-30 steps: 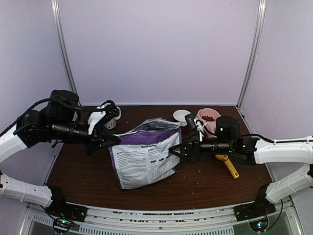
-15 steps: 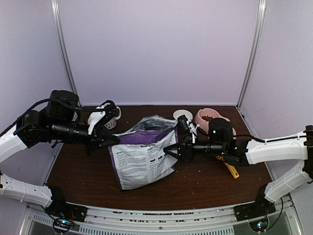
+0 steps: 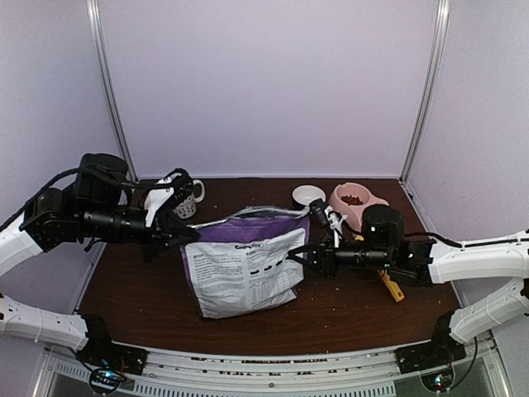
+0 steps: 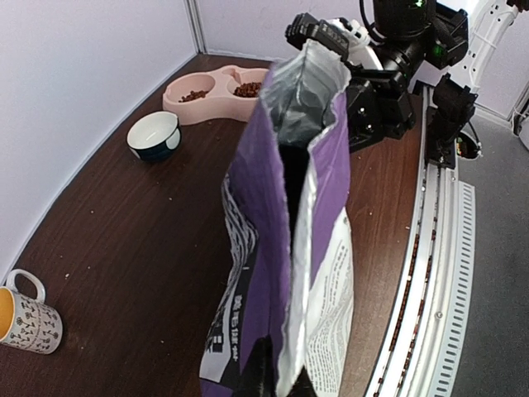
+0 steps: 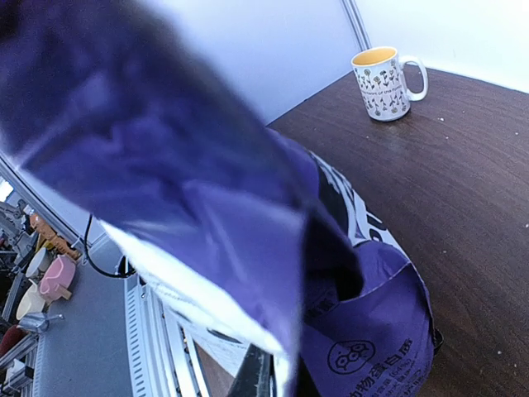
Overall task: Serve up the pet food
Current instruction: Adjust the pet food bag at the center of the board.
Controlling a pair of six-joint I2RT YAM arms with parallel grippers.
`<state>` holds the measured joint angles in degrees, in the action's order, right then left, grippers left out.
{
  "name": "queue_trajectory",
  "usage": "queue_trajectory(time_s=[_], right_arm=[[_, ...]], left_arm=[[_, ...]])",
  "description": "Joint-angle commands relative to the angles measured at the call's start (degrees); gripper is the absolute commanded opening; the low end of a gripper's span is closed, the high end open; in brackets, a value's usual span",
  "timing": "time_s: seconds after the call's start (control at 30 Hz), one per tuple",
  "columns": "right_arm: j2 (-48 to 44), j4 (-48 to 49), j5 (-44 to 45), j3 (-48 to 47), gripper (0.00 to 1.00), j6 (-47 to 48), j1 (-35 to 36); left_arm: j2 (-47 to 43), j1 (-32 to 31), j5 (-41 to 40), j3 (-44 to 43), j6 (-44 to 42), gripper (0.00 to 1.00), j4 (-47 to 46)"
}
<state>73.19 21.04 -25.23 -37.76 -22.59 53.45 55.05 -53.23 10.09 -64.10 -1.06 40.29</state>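
You look nearly done: kibble (image 4: 245,88) sits in both wells of the pink bowl (image 4: 216,106), upper right of the overhead view, while your left claw (image 3: 183,236) and right claw (image 3: 304,256) pinch the open purple bag (image 3: 244,269) at centre frame, probably to close it or set it aside.

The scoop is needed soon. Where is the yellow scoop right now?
Top view: the yellow scoop lies on the right of the table, partly under the right arm, near the pink bowl.
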Motion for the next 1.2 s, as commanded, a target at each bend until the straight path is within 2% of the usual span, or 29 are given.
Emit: queue_trajectory(time_s=[0.0, 0.2, 0.33, 0.47, 0.5, 0.63, 0.7, 0.73, 0.93, 1.17], right_arm=[[-8.6, -5.4, 0.2, 2.7, 0.0, -0.7, 0.9], [-16.3, -15.4, 2.7, 4.4, 0.0, 0.0, 6.0], [-18.0, -11.5, 5.6, 7.5, 0.0, -2.9, 8.4], [-21.1, -10.1, 12.2, 8.3, 0.0, -2.6, 8.4], [-22.2, -10.7, 13.8, 8.0, 0.05, -2.2, 8.3], [-25.5, -11.8, 16.2, 6.7, 0.59, 2.0, 6.6], [-25.8, -13.4, 15.8, 4.3, 0.76, 4.8, 5.9], [-25.5, -14.3, 15.5, 2.8, 0.81, 6.5, 5.8], [-21.5, -20.5, 11.8, -5.2, 0.91, 18.4, 5.2], [-17.4, -17.2, 2.0, -7.1, 0.91, 25.9, 3.1]], left_arm=[[-2.2, 0.7, -3.8, -0.5, 0.9, 0.0, -9.8], [-0.6, 2.0, -5.8, -1.0, 1.3, 0.0, -10.7], [1.0, 3.0, -4.7, -1.5, 0.9, 0.0, -11.1], [0.7, 3.1, 0.6, -1.5, -0.9, 0.0, -11.5], [0.4, 3.1, 1.9, -1.5, -1.2, 0.0, -11.4], [-0.9, 3.2, 5.2, -1.5, -1.5, 0.0, -10.7], [-1.0, 3.2, 5.9, -1.4, -1.4, 0.0, -10.4], [-0.8, 3.2, 6.1, -1.5, -1.2, 0.0, -10.3], [0.1, 3.2, 7.6, -2.0, -0.6, 0.0, -9.9], [-0.1, 3.2, 7.7, -2.3, -0.6, 0.0, -9.6]])
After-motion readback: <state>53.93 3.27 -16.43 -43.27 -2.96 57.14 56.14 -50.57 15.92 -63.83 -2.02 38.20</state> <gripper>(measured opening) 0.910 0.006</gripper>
